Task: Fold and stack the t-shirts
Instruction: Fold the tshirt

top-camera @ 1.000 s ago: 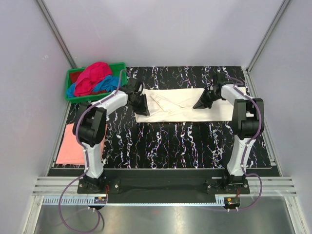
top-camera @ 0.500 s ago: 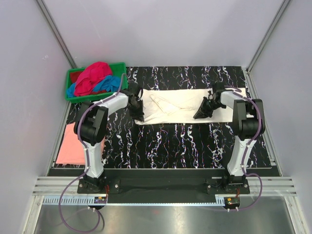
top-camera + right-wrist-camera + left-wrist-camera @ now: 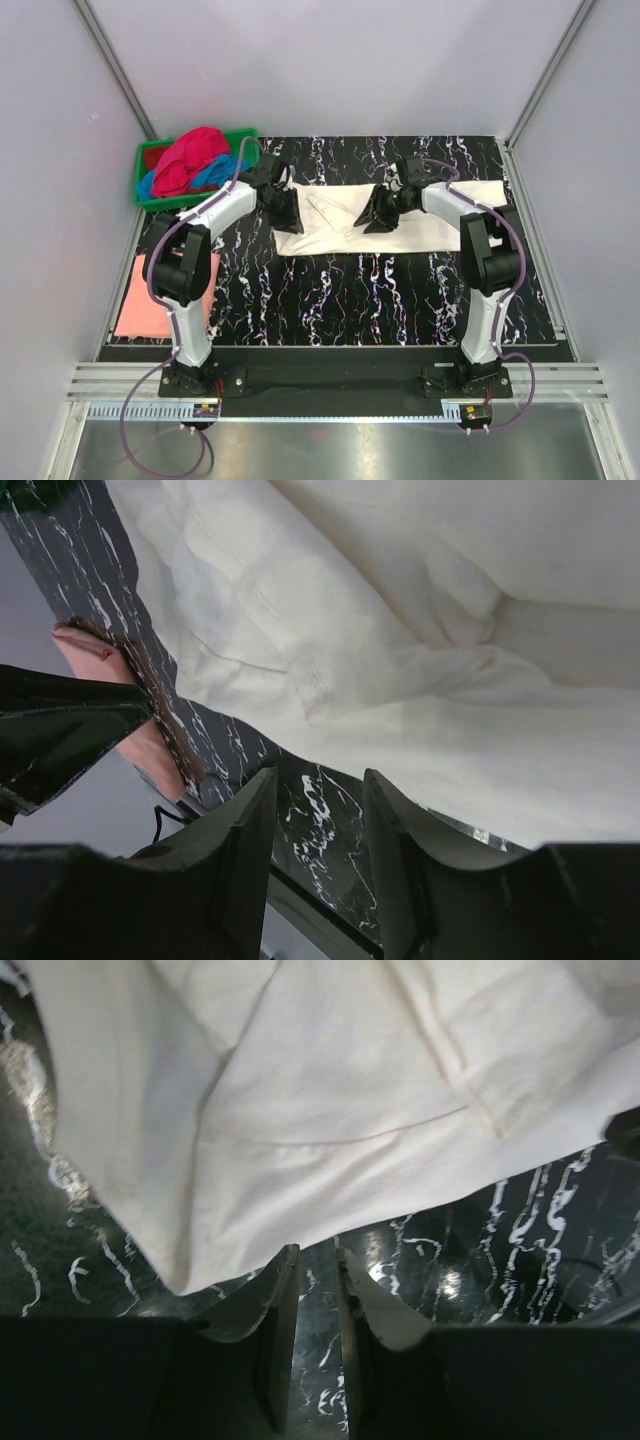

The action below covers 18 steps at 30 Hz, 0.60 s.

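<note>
**2 empty grippers, 1 loose fold at risk**

2 grippers sit low at the cloth's edge and neither grasps anything. The left gripper [image 3: 312,1295] has its fingers almost together, with a thin slit of table showing between them. The right gripper [image 3: 320,815] stands released, its fingers clearly apart.

Just ahead of both sets of fingertips lies the large cream cloth t-shirt [image 3: 420,232]. It is spread as a long band on the black marble-patterned table [image 3: 330,290], with creased sleeve layers bunched between the 2 tools.

The likely failure is a pinch that catches only 1 layer or a sleeve hem and drags the fold askew. The left's narrow slit may also ride over the edge rather than take it.

Farther out beyond the left gripper stands the green plastic crate [image 3: 148,200], holding a magenta-red t-shirt [image 3: 190,155] and a blue t-shirt [image 3: 215,175]. Back toward that arm's base lies the flat salmon-pink t-shirt [image 3: 140,300].
</note>
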Each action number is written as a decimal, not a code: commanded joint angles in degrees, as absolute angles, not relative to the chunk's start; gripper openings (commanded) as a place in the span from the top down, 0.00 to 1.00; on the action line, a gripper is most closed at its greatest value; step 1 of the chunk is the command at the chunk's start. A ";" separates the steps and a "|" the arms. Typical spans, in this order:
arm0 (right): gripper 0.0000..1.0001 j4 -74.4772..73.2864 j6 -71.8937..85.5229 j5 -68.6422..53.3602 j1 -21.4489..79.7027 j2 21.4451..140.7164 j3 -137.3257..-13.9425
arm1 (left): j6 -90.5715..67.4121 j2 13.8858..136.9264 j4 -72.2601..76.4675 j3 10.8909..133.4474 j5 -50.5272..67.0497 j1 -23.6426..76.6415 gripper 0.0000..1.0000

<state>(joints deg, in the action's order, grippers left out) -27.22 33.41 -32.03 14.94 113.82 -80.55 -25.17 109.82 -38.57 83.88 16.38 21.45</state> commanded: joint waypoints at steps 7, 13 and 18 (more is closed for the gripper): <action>0.54 -21.01 40.16 -36.12 17.40 120.23 -83.93 | -27.34 117.33 -32.77 87.27 23.82 21.62 0.75; 0.59 -18.90 43.06 -37.09 17.58 122.25 -84.37 | -26.98 117.51 -31.90 85.69 23.56 21.62 0.75; 0.66 -16.79 45.61 -38.41 17.58 123.13 -84.46 | -26.54 117.86 -32.43 85.61 23.29 21.62 0.75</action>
